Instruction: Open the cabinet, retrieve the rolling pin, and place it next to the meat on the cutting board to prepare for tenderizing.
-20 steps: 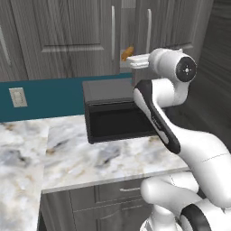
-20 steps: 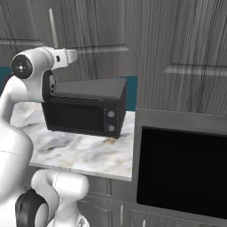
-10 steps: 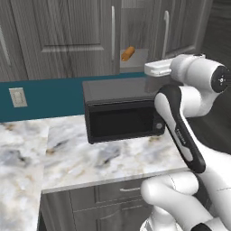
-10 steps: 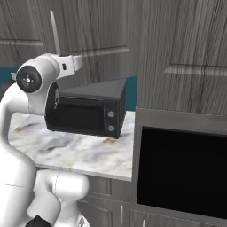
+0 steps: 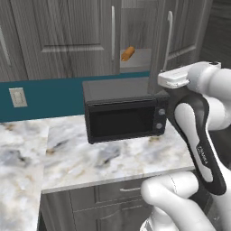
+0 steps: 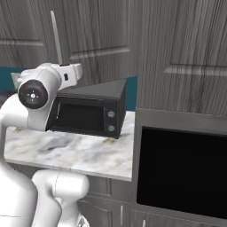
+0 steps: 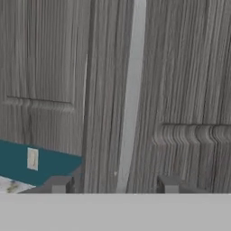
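The dark grey cabinet (image 5: pixel 67 36) hangs above the microwave, and its right door (image 5: pixel 159 45) stands swung out toward me. In the gap, the small orange-tan rolling pin (image 5: pixel 127 53) lies on the grey shelf. My gripper (image 7: pixel 113 185) is open, fingertips (image 7: pixel 58 184) wide apart. In the hand view it faces the door's long silver bar handle (image 7: pixel 132 94), which runs up between the tips; I cannot tell whether they touch it. My white hand (image 5: pixel 175 78) sits just below the open door's edge, right of the microwave's top.
A black microwave (image 5: pixel 124 113) stands on the marble counter (image 5: pixel 76 158) under the cabinet. A teal backsplash with a wall outlet (image 5: pixel 17 97) runs behind. Grey drawers (image 5: pixel 117 198) sit below the counter. A black built-in oven (image 6: pixel 181 170) fills the right side.
My arm has swung to the right, and the right cabinet door has opened wider with it. More of the shelf and the rolling pin now shows.
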Controlling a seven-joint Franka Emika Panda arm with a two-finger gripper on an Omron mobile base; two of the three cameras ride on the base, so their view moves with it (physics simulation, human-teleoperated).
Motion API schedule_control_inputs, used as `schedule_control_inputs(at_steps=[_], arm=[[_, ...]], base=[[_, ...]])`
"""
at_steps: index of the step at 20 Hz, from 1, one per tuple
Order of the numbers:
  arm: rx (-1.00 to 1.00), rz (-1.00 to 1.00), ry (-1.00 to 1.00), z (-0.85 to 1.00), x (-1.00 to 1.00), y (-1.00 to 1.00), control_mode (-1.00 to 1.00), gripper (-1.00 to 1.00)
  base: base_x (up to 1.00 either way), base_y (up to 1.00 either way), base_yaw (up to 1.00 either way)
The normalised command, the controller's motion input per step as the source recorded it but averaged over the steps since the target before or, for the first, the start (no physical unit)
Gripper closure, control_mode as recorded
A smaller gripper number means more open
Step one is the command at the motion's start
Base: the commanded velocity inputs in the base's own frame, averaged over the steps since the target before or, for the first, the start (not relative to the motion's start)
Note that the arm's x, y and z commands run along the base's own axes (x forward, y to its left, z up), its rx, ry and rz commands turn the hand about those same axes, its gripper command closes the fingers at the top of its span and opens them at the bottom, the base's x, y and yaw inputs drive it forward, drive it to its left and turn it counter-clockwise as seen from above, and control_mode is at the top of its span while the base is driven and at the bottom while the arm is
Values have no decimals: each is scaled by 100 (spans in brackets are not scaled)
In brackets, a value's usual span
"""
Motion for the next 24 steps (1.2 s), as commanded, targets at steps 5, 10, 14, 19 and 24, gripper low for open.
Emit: schedule_control_inputs(at_steps=[5, 10, 14, 19, 24], arm=[[0, 1, -5, 0, -52, 0, -100, -100], [0, 0, -11, 1, -42, 10, -100, -100], [0, 0, -8, 0, -40, 35, -100, -100], [0, 0, -3, 0, -27, 8, -100, -100], [-1, 0, 0, -3, -17, 12, -100, -100]], base=[[0, 0, 0], [0, 0, 0], [0, 0, 0], [0, 0, 0], [0, 0, 0]])
